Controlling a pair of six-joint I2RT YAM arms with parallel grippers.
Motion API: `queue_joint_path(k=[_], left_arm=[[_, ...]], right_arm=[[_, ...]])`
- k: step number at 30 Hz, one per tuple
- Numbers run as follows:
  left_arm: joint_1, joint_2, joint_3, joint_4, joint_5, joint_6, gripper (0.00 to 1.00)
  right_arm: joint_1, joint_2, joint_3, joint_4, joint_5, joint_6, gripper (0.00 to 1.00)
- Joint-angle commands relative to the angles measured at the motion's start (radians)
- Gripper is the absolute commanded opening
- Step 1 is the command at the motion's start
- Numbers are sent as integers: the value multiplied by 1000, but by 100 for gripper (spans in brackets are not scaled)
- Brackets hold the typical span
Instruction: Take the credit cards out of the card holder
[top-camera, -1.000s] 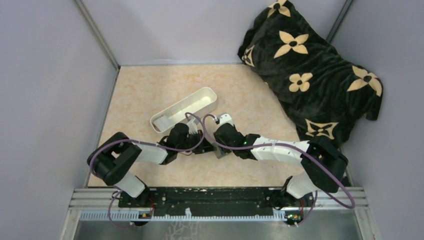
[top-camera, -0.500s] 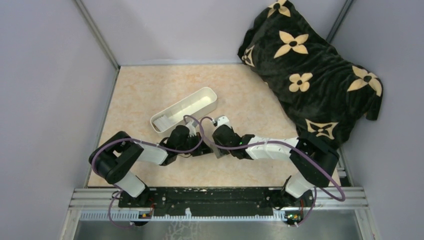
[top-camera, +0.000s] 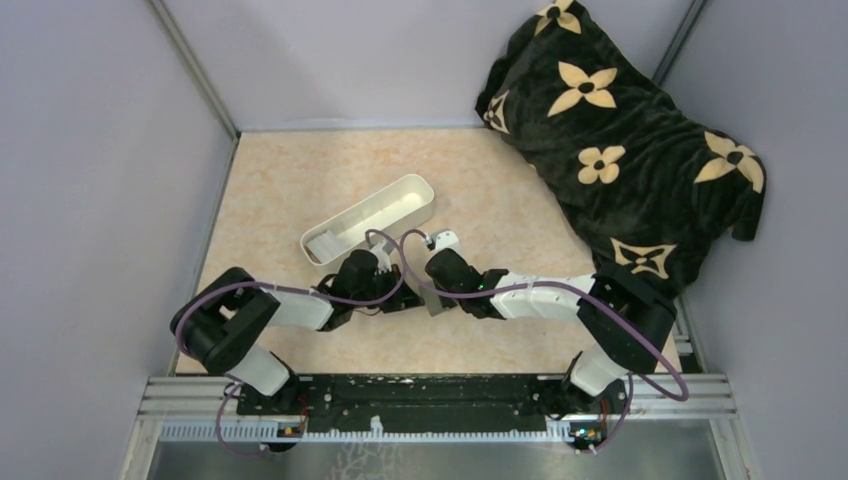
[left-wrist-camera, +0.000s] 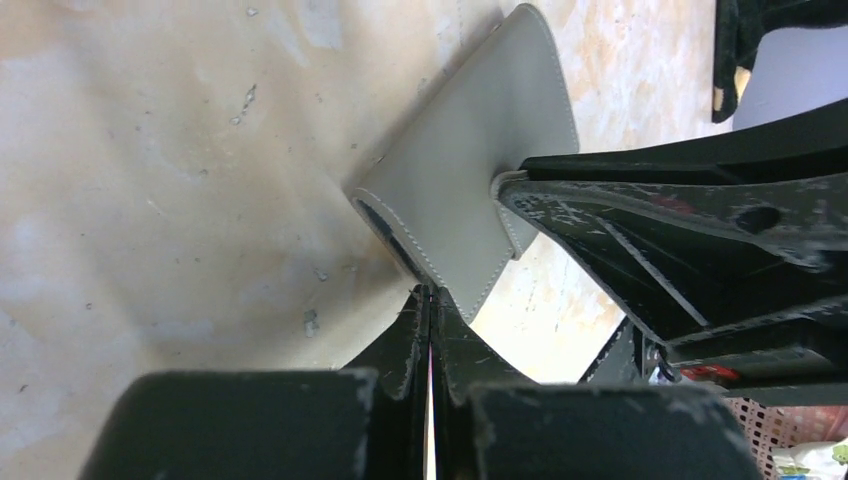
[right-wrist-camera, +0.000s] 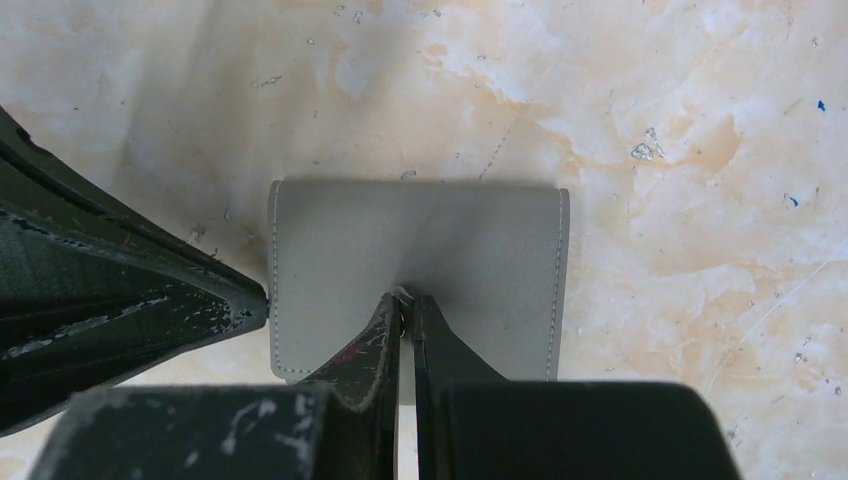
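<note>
We have the right claw (right-wrist-camera: 405, 298) pinched shut on the wallet (right-wrist-camera: 420, 240) at the tab in the middle of its face, and the left claw (left-wrist-camera: 430, 295) shut on a short edge.

Can't see inside the card holder (right-wrist-camera: 440, 240) on either of my wrist cams; top cam, it's mostly blocked + too small.

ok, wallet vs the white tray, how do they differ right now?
Colour: the wallet is grey, the tray white. Shape: the wallet is small and flat, the tray long, with raised walls and an open top. State: the shut left fingers and right fingers touch the wallet; no fingers touch the tray, which lies beyond the arms. Both are on the same table.
</note>
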Motion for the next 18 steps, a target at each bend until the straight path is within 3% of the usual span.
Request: queue_joint_path(k=[1,9,18], left_arm=[[-7,-64,38,-30,-7,12,0],[-8,-111,126,-147,-23,14,0],[-8,-47,156,-119,-14,-9,0]], right_arm=[[9,21,-19,-9,-13,20,0],[9,-87,-74,58,-25,4,0],[8,-275,-163,148,-42,-30,0]])
